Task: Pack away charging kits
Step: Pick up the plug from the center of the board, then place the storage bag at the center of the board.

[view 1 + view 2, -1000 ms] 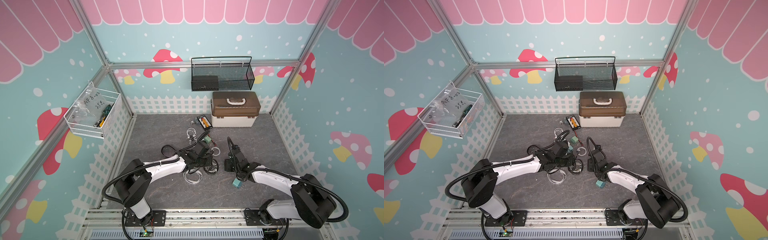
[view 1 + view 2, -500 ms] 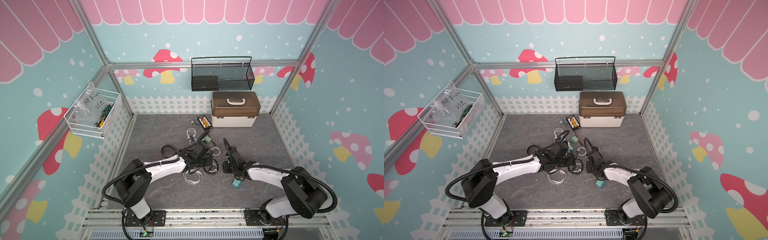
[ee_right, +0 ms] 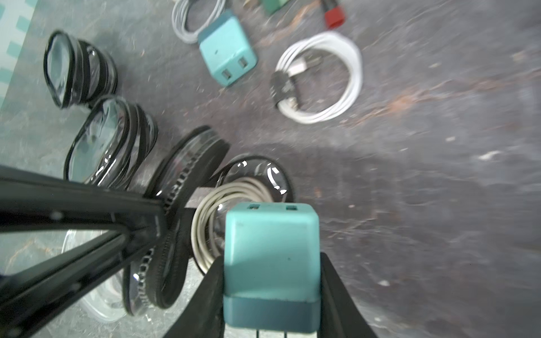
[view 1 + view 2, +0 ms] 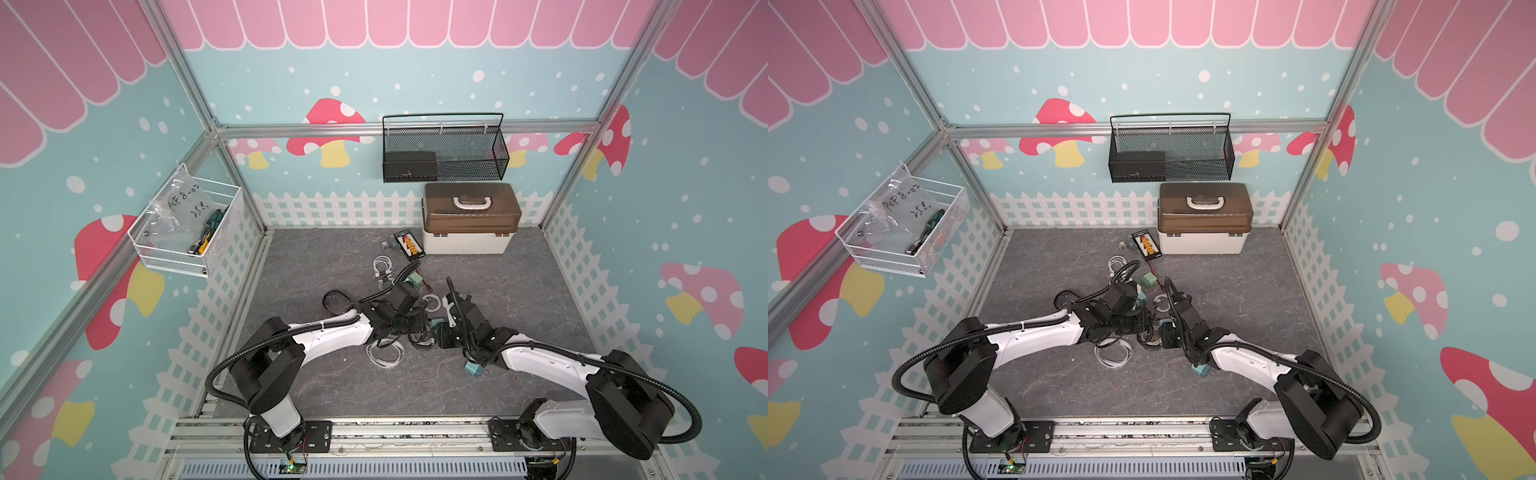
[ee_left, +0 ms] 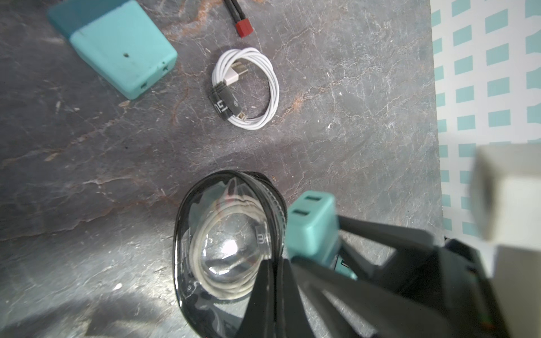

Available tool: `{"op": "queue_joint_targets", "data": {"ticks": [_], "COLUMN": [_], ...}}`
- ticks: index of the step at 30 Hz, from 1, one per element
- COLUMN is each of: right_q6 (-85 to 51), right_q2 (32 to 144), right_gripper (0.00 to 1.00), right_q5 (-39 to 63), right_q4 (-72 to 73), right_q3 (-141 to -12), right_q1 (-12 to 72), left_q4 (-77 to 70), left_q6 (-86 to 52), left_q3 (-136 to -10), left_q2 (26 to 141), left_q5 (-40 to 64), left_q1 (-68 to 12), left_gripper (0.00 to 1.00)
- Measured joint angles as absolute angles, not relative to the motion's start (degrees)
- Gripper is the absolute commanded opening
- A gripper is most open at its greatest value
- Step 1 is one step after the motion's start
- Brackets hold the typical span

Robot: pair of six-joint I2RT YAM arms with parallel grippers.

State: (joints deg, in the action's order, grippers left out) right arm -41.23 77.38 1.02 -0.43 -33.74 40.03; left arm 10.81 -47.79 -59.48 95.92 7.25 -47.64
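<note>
**Desk:** What is the right gripper (image 3: 270, 259) doing?

**Photographer:** It is clamping the held adapter (image 3: 270, 234), a teal cube plug. One finger is pressing flat on each side, and the jaws are standing only as wide as the cube.

**Desk:** Where is this happening?

**Photographer:** Near the middle of the grey bench (image 4: 519, 299), where the two arms are meeting in both top views.

**Desk:** Which way is the cube pointing?

**Photographer:** Its long axis is running in line with the fingers. The two-port face is pointing away from the wrist, toward the bench's back edge and the clear pouch (image 5: 225, 243). The prongs are pointing back at the wrist. The cube is sitting right against the pouch's black zipper rim. Whether it is passing the mouth, I cannot tell.

**Desk:** And the left gripper (image 5: 272, 263)?

**Photographer:** Pressed together, it is pinching that zipper rim. A pale cable coil (image 5: 202, 234) is lying inside the pouch.

**Desk:** What is lying around them?

**Photographer:** A loose adapter (image 3: 227, 52) and a white coil (image 3: 319, 79), strapped in black, are lying apart from each other, a little toward the back edge. A spare adapter (image 4: 473, 369) is lying beneath the right arm, nearer the front edge.
</note>
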Motion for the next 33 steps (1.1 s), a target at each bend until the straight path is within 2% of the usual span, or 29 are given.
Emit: {"op": "queue_joint_targets", "data": {"ticks": [9,15,18,23,29,33], "right_q6": [-42.02,-42.04,-42.04,-42.13,-42.04,-41.85], "right_q2": [82.48,84.23,84.97,85.21,83.48,80.79], "right_gripper": [0.16,0.26,0.38,0.49,0.56,0.54], "right_q5": [2.48,2.39,2.17,1.67,-0.03,-1.15], "right_q4": [0.82,0.97,0.97,0.8,-0.99,-2.5], "right_q3": [-36.53,-37.65,-38.26,-38.39,-38.39,-38.39], "right_q1": [41.32,41.34,41.36,41.34,41.36,41.34], "left_q4": [9.63,9.32,9.26,9.19,9.15,9.1], "left_q6": [-47.81,-47.81,-47.81,-47.81,-47.81,-47.81], "left_q3": [-59.48,-59.48,-59.48,-59.48,-59.48,-59.48], "left_q2": [96.23,96.25,96.25,96.25,96.25,96.25], "left_q5": [8.54,8.88,8.86,8.78,8.78,8.78], "left_q1": [-47.64,-47.42,-47.29,-47.18,-47.16,-47.16], "left_gripper": [0.0,0.0,0.0,0.0,0.0,0.0]}}
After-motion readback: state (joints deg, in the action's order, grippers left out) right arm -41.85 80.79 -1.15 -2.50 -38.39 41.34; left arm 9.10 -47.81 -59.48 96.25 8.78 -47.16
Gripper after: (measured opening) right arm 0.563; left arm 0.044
